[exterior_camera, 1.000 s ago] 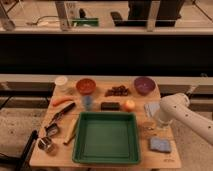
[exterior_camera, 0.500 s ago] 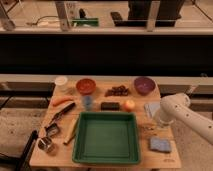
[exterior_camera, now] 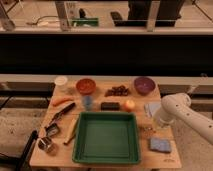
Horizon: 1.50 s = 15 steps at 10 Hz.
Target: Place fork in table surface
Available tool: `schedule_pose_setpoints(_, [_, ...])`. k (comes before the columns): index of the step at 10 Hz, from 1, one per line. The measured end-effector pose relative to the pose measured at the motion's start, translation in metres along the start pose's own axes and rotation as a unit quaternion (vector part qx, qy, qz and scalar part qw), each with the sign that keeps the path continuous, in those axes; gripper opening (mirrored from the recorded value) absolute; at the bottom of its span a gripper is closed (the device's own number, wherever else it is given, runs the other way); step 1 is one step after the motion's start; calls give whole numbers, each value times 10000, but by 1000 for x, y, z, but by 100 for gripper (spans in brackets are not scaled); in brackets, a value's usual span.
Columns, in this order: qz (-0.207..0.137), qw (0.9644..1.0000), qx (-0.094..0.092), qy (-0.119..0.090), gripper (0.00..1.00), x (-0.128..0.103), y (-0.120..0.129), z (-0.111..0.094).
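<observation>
Camera view: fork [exterior_camera: 149,109] lies just beside end effector [exterior_camera: 159,121], whose grip cannot be told.

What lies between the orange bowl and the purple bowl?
A dark grape-like cluster lies between the orange bowl and the purple bowl, seen in the camera view. The gripper is lower right, beside the green tray, at its right edge.

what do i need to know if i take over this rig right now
Gripper: low over the right side of the table surface, just right of the green tray; whether it holds anything cannot be told.
Fork: seems to be the thin silvery piece lying on the wood beside the arm's end, right of the orange fruit.
Done: no placement confirmed.
Left: check the fork, leave it flat on bare wood outside the tray.
</observation>
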<state>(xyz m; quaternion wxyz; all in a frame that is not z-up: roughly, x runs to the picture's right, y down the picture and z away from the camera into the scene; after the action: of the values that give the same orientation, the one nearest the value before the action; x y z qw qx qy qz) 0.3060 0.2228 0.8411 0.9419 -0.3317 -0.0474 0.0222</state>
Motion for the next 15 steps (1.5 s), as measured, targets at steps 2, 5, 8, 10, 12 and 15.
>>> schedule_pose_setpoints(2, [-54,9999,-114,-107,4,-1,1,5])
schedule_pose_setpoints(5, [-64,9999,-101,-107,4,-2,0,2])
schedule_pose_setpoints(8, [-113,9999,-52,-55,4,-4,0,-5])
schedule_pose_setpoints(10, [-106,9998,162,40,4,-3,-3,-27])
schedule_pose_setpoints(12, [-113,9992,348,143,4,-1,-6,-43])
schedule_pose_setpoints(15, [-165,9981,522,278,4,-3,-9,-59])
